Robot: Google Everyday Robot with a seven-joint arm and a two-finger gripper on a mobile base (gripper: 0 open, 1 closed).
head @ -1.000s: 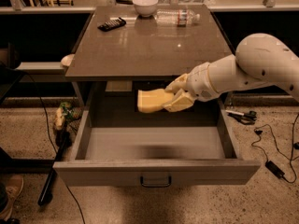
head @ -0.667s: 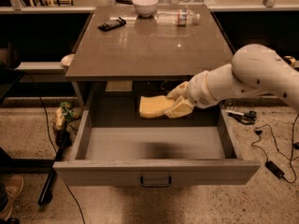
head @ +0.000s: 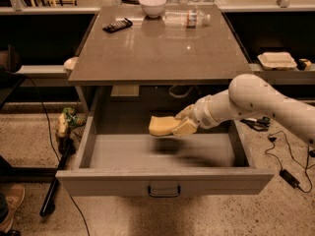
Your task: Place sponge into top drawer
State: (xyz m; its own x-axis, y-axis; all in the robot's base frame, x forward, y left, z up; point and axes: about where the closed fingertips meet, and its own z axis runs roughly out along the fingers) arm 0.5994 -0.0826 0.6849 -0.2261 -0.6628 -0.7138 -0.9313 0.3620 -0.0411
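The top drawer [head: 162,181] is pulled fully out under the brown table, its grey front panel with a small dark handle [head: 164,191] nearest the camera. My gripper [head: 181,125] reaches in from the right on a white arm and is opening around the pale yellow sponge [head: 162,125]. The sponge is a little above the drawer floor, near the drawer's back middle. The sponge casts a shadow on the floor below it.
On the tabletop [head: 157,53] stand a white bowl [head: 152,5], a lying plastic bottle [head: 187,18] and a dark remote-like object [head: 117,25]. A white styrofoam box [head: 277,60] sits on a shelf at right. Cables lie on the floor at right; a table leg stands at left.
My gripper with the sponge has moved down and slightly forward into the open drawer, closer to its floor. The drawer has not moved.
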